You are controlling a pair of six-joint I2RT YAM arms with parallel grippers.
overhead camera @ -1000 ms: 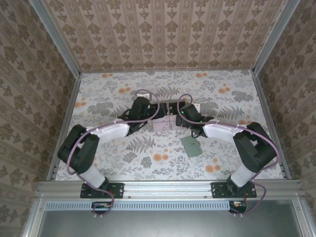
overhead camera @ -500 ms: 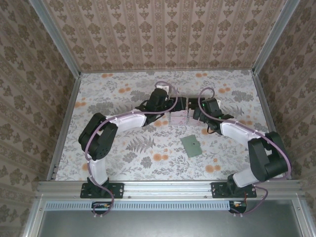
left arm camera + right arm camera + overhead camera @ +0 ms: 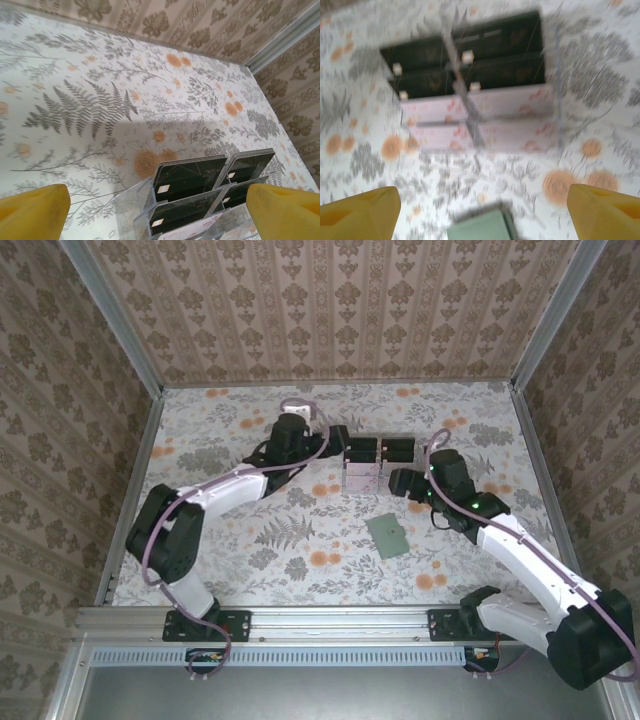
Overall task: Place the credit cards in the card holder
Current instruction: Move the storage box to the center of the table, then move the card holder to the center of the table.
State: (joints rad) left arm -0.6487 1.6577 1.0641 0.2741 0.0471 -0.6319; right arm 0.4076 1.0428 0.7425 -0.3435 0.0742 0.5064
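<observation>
The credit cards stand in stacks in a clear tray (image 3: 363, 476): black ones (image 3: 192, 175) with pale chips in the back slots, whitish ones (image 3: 515, 102) with pink print in the front slots. The dull-green card holder (image 3: 387, 535) lies flat on the table, nearer to me than the tray, and its top edge shows at the bottom of the blurred right wrist view (image 3: 480, 227). My left gripper (image 3: 338, 437) hangs open at the tray's left back corner, holding nothing (image 3: 160, 214). My right gripper (image 3: 398, 480) is open and holds nothing; it hangs just right of the tray and above the holder (image 3: 482, 212).
The flowered table surface (image 3: 250, 540) has free room to the left and in front. Metal rails (image 3: 135, 490) and patterned walls close in the sides and back. The tray's clear wall (image 3: 129, 200) stands up close to my left fingers.
My left gripper has drawn back to the left from above the tray. My right arm has pulled back toward the near side and is still moving; its view is blurred.
</observation>
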